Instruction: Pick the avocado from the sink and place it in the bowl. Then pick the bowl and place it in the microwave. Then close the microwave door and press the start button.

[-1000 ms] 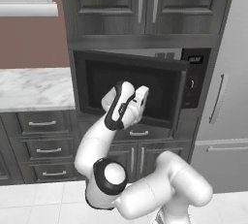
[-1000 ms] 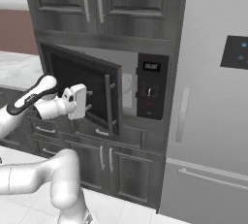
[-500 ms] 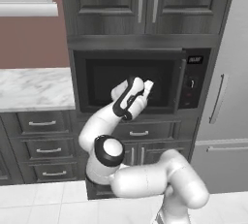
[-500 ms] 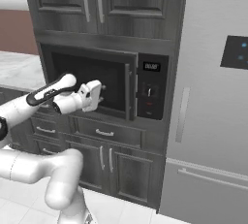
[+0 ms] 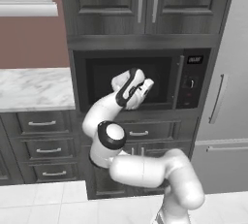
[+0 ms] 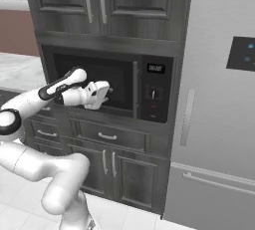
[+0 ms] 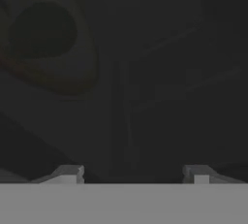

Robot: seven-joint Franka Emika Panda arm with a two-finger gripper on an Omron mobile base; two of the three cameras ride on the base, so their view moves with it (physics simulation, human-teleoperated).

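Pressing: your claw (image 6: 103,93) sits flat on the microwave door (image 5: 130,77), seating it shut.
Claw: tips spread, holding nothing.
Behind glass: bowl (image 7: 53,68), avocado (image 7: 42,29).

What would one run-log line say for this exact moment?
step: door closing | microwave door: shut | tool: open, empty, against the glass | start button: unpressed

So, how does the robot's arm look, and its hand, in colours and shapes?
The arm is glossy white, built of thick rounded tube-like links. Its joints are marked by dark rings, and a black band runs along the forearm near the wrist. The hand is a small white blocky piece. In the hand view its two fingertips appear as small grey squared stubs. No cables are visible, but the black band has small white lettering.
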